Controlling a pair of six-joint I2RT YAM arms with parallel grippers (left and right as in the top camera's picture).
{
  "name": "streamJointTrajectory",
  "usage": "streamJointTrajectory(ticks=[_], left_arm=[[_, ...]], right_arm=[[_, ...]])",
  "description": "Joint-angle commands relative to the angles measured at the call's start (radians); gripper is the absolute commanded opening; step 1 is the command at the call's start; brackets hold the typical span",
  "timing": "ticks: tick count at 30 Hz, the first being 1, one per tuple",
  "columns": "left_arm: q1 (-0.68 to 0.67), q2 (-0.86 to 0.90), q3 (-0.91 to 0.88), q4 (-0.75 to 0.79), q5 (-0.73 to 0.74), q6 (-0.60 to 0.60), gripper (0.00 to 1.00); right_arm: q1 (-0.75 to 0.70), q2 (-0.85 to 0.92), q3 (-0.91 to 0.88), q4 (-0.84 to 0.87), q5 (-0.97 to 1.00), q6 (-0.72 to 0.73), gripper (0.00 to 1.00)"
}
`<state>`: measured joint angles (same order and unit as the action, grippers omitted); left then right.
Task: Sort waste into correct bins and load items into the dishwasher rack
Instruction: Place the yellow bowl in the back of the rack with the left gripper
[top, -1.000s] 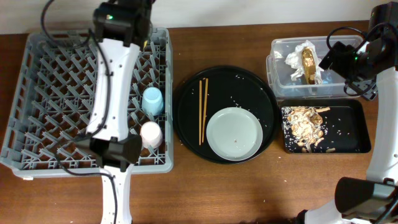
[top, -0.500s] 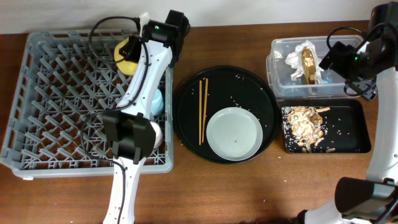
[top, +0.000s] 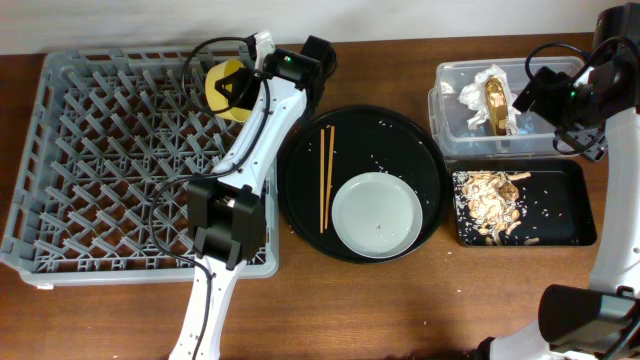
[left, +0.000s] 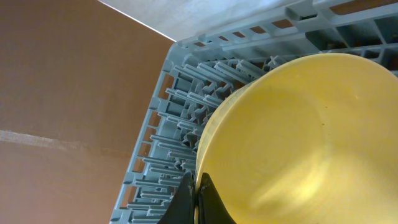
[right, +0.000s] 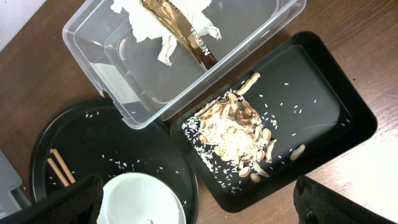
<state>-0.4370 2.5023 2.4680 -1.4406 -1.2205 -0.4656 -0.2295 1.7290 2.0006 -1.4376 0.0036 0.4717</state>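
Note:
My left gripper (left: 196, 185) is shut on the rim of the small yellow bowl (left: 292, 143). It holds the bowl on edge over the far right corner of the grey dishwasher rack (top: 90, 170), and the bowl (top: 218, 92) shows there in the overhead view. The pale plate (top: 377, 213) and the chopsticks (top: 325, 175) lie on the round black tray (top: 300, 190). The wrapper (top: 488, 95) lies in the clear tub (top: 445, 110). Food scraps (top: 490, 205) lie in the shallow black tray (top: 580, 225). My right gripper (right: 205, 211) is open and empty above them. Both cups are hidden under my left arm.
The rack (left: 165, 149) fills the table's left side, with a white wall beyond its far edge. The clear tub (right: 87, 37) and shallow tray (right: 348, 118) sit one behind the other at the right. White crumbs dot the round tray (right: 81, 137).
My left arm has swung right along the rack's far edge, carrying the yellow bowl to the far right corner. The right arm has not moved.

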Motion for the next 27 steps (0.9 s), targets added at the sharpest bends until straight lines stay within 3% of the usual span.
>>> streamJointTrajectory(ticks=[1,4,7,11,14,27], left_arm=[[-0.005,0.008,-0.014,-0.007,0.047,-0.012,0.00],[-0.004,0.008,-0.014,0.010,-0.205,-0.013,0.00],[-0.015,0.008,-0.014,0.018,-0.291,-0.013,0.00],[-0.021,0.008,-0.014,0.008,-0.276,-0.013,0.00],[-0.021,0.009,-0.037,-0.074,-0.239,-0.120,0.00],[-0.064,0.009,-0.171,-0.025,-0.230,-0.174,0.00]], right_arm=[[-0.001,0.002,0.000,-0.002,0.012,0.005,0.98],[-0.001,0.002,0.000,-0.002,0.012,0.005,0.98],[-0.001,0.002,0.000,-0.002,0.012,0.005,0.98],[-0.001,0.002,0.000,-0.002,0.012,0.005,0.99],[-0.001,0.002,0.000,-0.002,0.012,0.005,0.99],[-0.001,0.002,0.000,-0.002,0.012,0.005,0.99]])
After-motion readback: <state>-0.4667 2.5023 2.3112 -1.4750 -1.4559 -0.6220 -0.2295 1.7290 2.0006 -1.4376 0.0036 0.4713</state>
